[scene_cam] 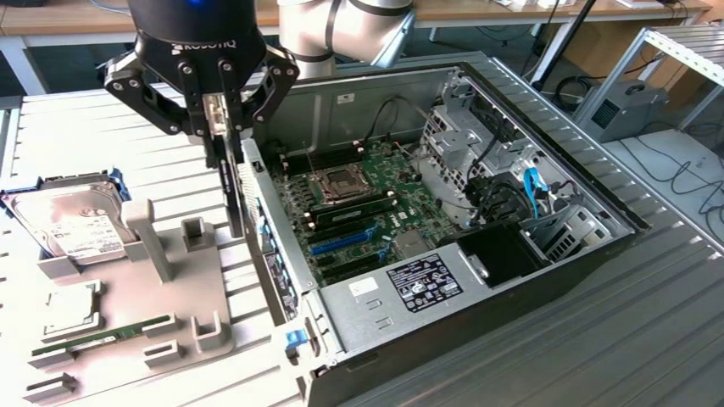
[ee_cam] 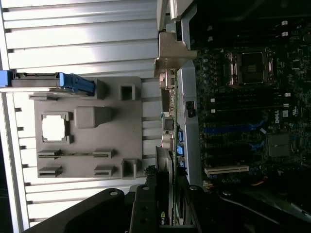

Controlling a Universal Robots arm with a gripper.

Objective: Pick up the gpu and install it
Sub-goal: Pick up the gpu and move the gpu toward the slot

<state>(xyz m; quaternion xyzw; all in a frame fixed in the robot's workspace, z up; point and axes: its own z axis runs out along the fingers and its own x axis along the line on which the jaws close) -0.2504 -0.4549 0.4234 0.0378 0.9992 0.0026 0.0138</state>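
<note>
Gripper [scene_cam: 226, 127], black and large in the upper left of the exterior view, pinches the gpu [scene_cam: 236, 195], a thin, flat, black card that hangs upright near the rear wall of the open computer case [scene_cam: 509, 314]. I think such a smooth, narrow card may tilt or slip in the grip. It could then strike the hard sheet-metal wall and miss the blue slots [scene_cam: 339, 242] on the green board [scene_cam: 374, 182]. At the lower left lies a matte gray plastic tray [scene_cam: 209, 335].

Gpu [scene_cam: 236, 203] in claw [scene_cam: 223, 140], upright between fixture tray [scene_cam: 114, 280] and computer case [scene_cam: 476, 331].
</note>
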